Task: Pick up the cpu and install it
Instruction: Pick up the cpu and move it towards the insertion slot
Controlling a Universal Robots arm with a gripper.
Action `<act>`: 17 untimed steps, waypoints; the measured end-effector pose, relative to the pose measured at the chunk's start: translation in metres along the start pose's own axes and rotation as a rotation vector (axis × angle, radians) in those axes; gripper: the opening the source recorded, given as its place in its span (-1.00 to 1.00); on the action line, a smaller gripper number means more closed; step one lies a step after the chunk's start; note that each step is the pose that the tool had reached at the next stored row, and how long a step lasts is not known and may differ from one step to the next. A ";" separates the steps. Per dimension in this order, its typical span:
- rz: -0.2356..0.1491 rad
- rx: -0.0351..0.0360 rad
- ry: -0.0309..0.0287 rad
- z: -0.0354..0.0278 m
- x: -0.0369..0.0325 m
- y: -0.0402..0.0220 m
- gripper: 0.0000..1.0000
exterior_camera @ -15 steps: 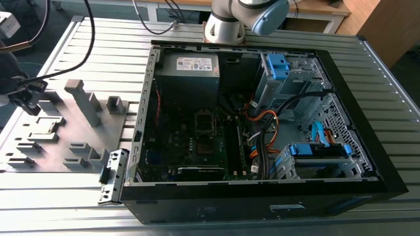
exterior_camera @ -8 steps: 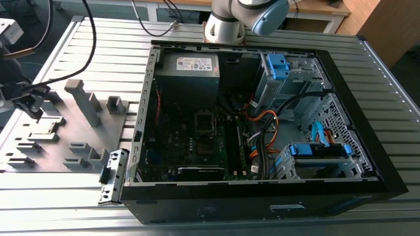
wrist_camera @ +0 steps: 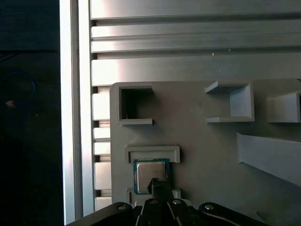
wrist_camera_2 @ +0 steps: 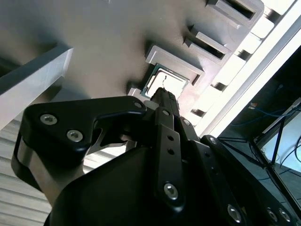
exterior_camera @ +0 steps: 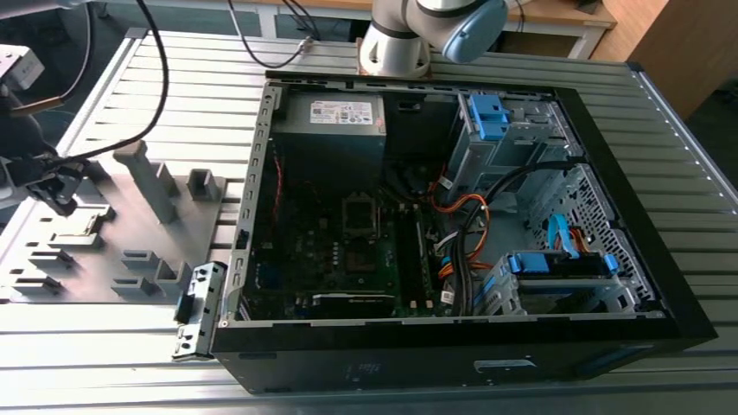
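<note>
1. Gripper [wrist_camera: 159,184] sits over the grey plate [wrist_camera: 211,155], tip right at the cpu [wrist_camera: 149,173].
2. The cpu lies flat in a shallow square recess of the plate, silver face up and green edge showing. It is not in the case.
3. Second wrist view: the gripper [wrist_camera_2: 163,95] points at the cpu [wrist_camera_2: 165,81], and its tip overlaps the chip's near edge.
4. Jaw state: closed, holding nothing. Can't tell whether the tip touches the chip or hangs just above it.
5. The plate's other pockets near the cpu are open box-shaped holders [wrist_camera: 230,101], and the nearest ones look unoccupied.
6. Exterior view: the gripper [exterior_camera: 60,206] is at the exterior view's left over the plate, well apart from the case [exterior_camera: 461,346].
7. The case lies on its side on the slatted table [exterior_camera: 116,346], side panel off, motherboard [exterior_camera: 334,251] exposed.
8. The arm base [exterior_camera: 398,43] stands on the table at the far side of the case.
</note>
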State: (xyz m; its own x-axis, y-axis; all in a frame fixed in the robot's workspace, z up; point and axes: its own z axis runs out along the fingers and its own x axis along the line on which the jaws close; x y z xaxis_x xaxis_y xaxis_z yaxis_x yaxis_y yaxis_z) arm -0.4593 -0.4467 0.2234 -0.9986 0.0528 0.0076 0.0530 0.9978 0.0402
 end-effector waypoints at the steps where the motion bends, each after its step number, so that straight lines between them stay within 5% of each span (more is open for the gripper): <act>1: -0.001 0.0000 0.0000 0.0017 0.0002 -0.0001 -0.79; 17: -0.004 0.0001 0.0002 0.0112 0.0010 -0.0005 -0.79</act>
State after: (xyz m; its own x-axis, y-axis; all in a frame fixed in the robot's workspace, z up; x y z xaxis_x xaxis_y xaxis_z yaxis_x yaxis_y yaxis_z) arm -0.4605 -0.4468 0.2122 -0.9988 0.0483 0.0076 0.0486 0.9980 0.0402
